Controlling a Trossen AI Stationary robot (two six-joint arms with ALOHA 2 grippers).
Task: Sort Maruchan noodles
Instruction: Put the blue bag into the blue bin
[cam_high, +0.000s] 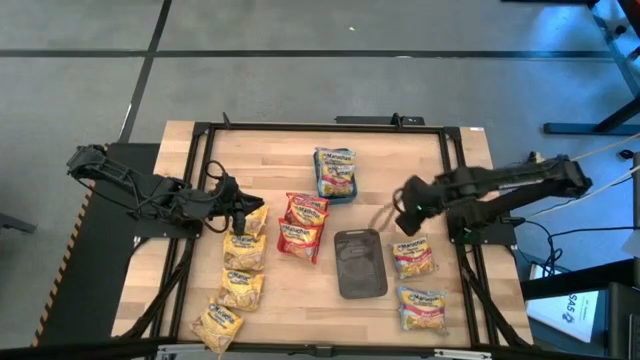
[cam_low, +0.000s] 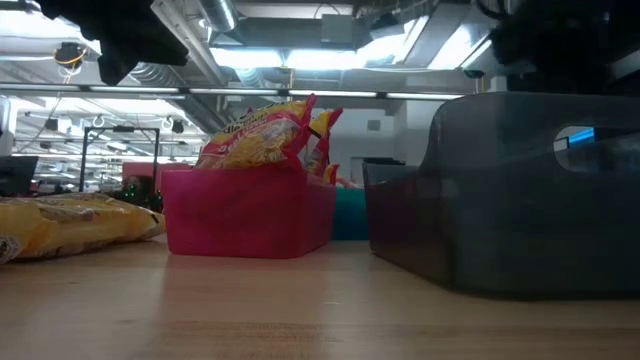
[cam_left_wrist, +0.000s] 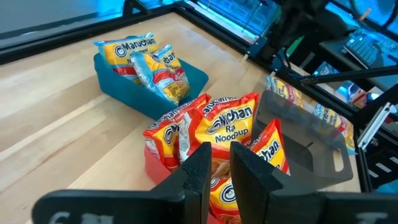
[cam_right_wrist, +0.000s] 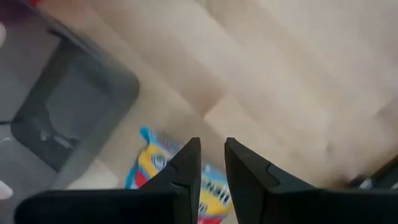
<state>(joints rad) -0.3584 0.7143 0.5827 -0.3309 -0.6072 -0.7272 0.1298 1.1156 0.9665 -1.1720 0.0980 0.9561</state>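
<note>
high: overhead, straight down | low: tabletop level | both share grey tray (cam_high: 360, 263)

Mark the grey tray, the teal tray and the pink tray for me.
grey tray (cam_high: 360, 265): high view, bare floor at its middle.
teal tray (cam_left_wrist: 121, 87): left wrist view, its near side wall.
pink tray (cam_low: 245, 215): low view, its front wall.

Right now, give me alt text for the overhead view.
Wooden table with an empty grey tray in the middle, red noodle packets beside it, yellow packets at left, blue-and-pink packets at right. Both end effectors hover.
</note>
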